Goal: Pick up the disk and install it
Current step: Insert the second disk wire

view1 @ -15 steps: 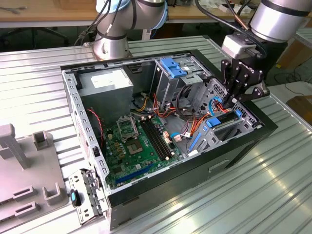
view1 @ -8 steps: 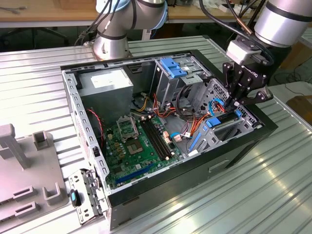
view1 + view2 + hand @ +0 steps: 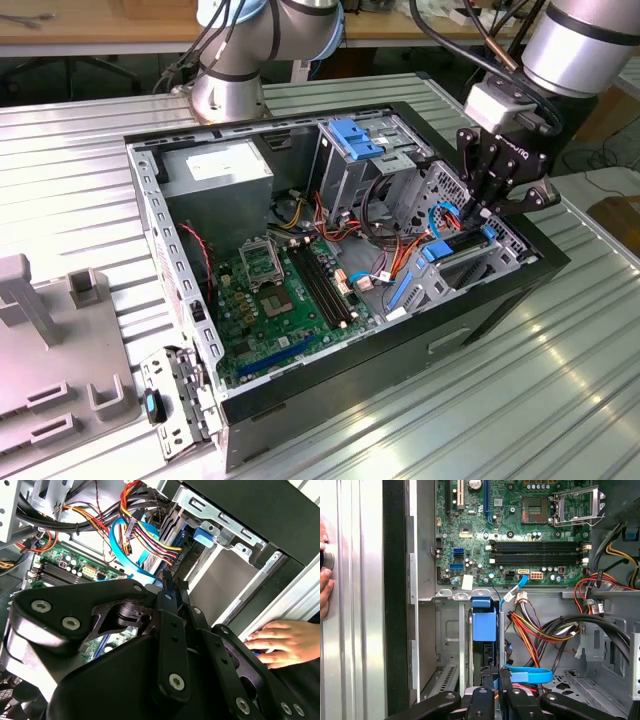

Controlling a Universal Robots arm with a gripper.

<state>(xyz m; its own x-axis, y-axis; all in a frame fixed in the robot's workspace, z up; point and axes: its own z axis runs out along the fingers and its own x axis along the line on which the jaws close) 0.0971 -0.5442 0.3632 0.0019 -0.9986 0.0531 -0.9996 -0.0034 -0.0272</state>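
The disk [image 3: 458, 247] sits in the drive bay at the corner of the open computer case nearest the exterior view's right, with its light-blue rail bracket [image 3: 484, 625] showing along it. In the second wrist view the disk [image 3: 192, 540] runs edge-on into the metal cage. My gripper [image 3: 480, 215] hangs straight above the bay, fingers pointing down. Its black fingers [image 3: 506, 682] are nearly shut, and their tips meet the disk's near end in both wrist views. Something thin seems to be clamped between them, and the gripper [image 3: 169, 582] stands just beside a blue flat cable.
Red, yellow and black cables [image 3: 540, 625] and a blue flat cable [image 3: 530, 675] crowd the space beside the bay. The motherboard [image 3: 275, 290], power-supply box [image 3: 215, 170] and a blue-latched cage [image 3: 355, 135] fill the case. A person's hand [image 3: 285, 642] rests outside the case wall.
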